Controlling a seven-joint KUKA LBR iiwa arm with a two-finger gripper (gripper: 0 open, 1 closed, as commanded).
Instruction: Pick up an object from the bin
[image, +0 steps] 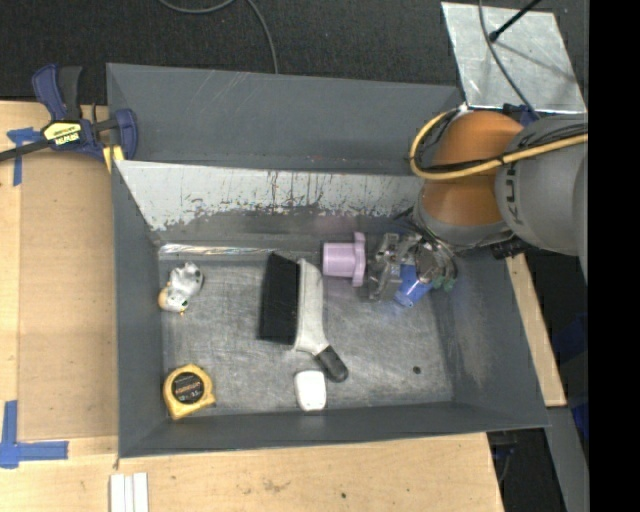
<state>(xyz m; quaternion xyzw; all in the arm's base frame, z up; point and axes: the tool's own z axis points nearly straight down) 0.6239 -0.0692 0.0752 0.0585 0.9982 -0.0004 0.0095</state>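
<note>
Hanging low over the floor of the grey bin (300, 190), the claw (392, 268) sits at the end of the grey arm (545, 195) with its orange cover (470, 170). From this angle I cannot tell whether it is apart or together.

Right up against it, on the side away from the arm, lies a lilac cylinder (345, 259), tipped on its side. Touching the claw or just off it? Too close to call, and whether the claw has hold of it I cannot tell either.

Tucked at the claw's lower edge is a small blue piece (410, 290); loose thing or part of the robot, I can't say.

Moving out past the cylinder, there's a black brush (279, 298) with its white handle (311, 318) alongside, running away from the claw towards the front wall. Just beyond the handle's dark tip sits a small white block (310, 390), further forward of the claw and near that wall.

Well across the floor, level with the claw but at the opposite side, stands a little white-and-grey figure (181, 287). Farthest of all, diagonally off from the claw in the opposite front corner, lies a yellow tape measure (188, 390).
</note>
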